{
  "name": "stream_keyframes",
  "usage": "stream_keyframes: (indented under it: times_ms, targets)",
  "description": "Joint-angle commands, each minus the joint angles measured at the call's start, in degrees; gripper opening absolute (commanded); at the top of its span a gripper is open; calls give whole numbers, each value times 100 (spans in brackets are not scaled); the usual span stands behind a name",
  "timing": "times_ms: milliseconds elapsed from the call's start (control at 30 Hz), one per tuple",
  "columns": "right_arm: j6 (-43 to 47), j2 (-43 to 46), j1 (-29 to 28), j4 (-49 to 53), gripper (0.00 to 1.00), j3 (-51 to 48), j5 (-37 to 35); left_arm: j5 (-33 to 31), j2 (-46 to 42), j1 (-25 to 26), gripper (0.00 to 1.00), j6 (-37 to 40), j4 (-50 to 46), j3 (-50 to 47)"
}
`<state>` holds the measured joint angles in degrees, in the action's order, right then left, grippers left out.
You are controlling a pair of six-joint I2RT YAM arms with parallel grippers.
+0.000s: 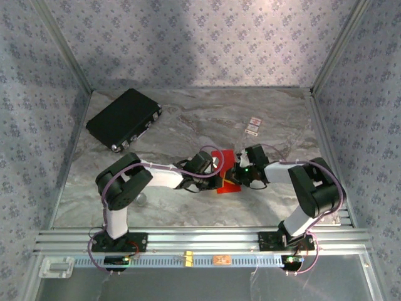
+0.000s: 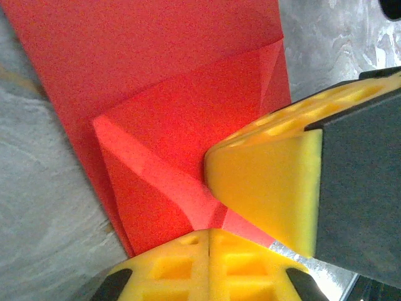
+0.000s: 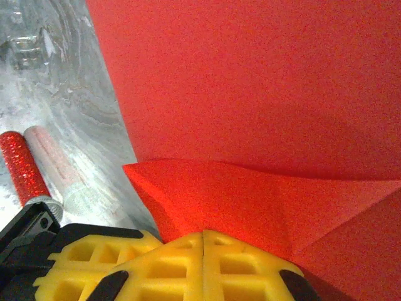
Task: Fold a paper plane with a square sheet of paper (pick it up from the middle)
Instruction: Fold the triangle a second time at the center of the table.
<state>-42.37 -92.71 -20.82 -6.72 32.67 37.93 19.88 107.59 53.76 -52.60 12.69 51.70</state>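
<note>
**Both claws pinned on a half-made nose fold**

The square sheet of paper (image 1: 227, 155) lies mid-table on the marble table (image 1: 188, 125), well apart from the black case (image 1: 123, 118), with the two arms meeting over it. The left gripper (image 2: 208, 233) and right gripper (image 3: 203, 235) each have their yellow fingers pressed together, tips on the red sheet. I cannot tell whether an edge is nipped between them. A diagonal flap stands raised and uncreased, so this looks like an early corner fold and no dart shape yet. The next move probably calls for one claw holding the sheet down while the other slides along the ridge to flatten it.
</note>
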Motion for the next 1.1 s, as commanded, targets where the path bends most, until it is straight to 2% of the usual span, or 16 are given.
stream_keyframes:
  times_ms: [0,333,567,800,967,1067]
  targets:
    - [62,-338,321,-51,0,-148,-182,-191,177,74,0,115,-920,-187]
    - [109,-411,1067,-29,0,232,-96,-204,234,56,0,127,-892,-283]
    - [289,-110,1259,425,0,396,-498,-222,210,56,0,137,-895,-322]
    - [466,424,934,520,0,329,-310,-165,183,56,0,201,-882,-328]
    - [405,214,556,373,0,287,-215,-117,157,31,0,276,-917,-266]
    - [428,-23,491,517,0,285,-407,-89,107,21,0,295,-957,-181]
